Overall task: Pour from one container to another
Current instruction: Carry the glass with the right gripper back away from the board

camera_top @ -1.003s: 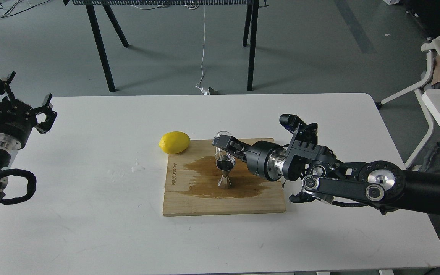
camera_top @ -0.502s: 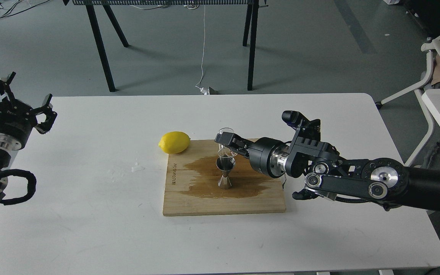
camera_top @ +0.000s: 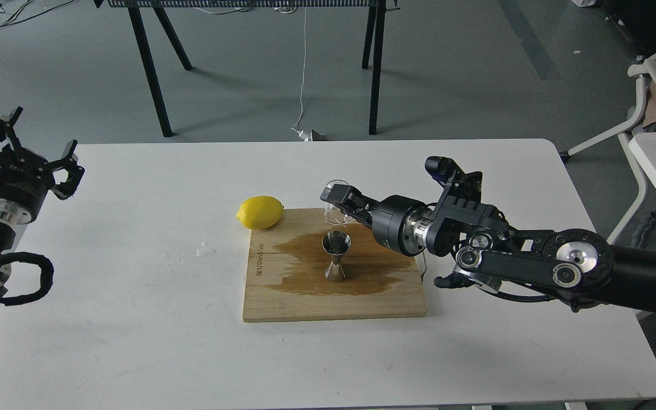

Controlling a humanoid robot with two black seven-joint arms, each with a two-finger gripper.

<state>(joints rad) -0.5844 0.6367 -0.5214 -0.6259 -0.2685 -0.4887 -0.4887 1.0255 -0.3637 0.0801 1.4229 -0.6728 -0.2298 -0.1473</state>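
The steel hourglass jigger [camera_top: 335, 257] stands upright on the wooden board [camera_top: 282, 296], in the middle of a brown wet stain. My right gripper [camera_top: 335, 200] is shut on the small clear cup [camera_top: 336, 205], holding it just behind and above the jigger, over the board's far edge. The cup is still tipped over and apart from the jigger. My left gripper [camera_top: 37, 154] hangs open at the table's far left, holding nothing.
A yellow lemon [camera_top: 259, 212] lies at the board's far left corner. Small drops of liquid [camera_top: 205, 249] sit on the white table [camera_top: 134, 319] left of the board. A white chair [camera_top: 647, 114] stands beyond the table's right end.
My right gripper has lifted the clear cup away from the jigger's mouth, moving it up and back towards the board's far edge. The left arm has stayed still.
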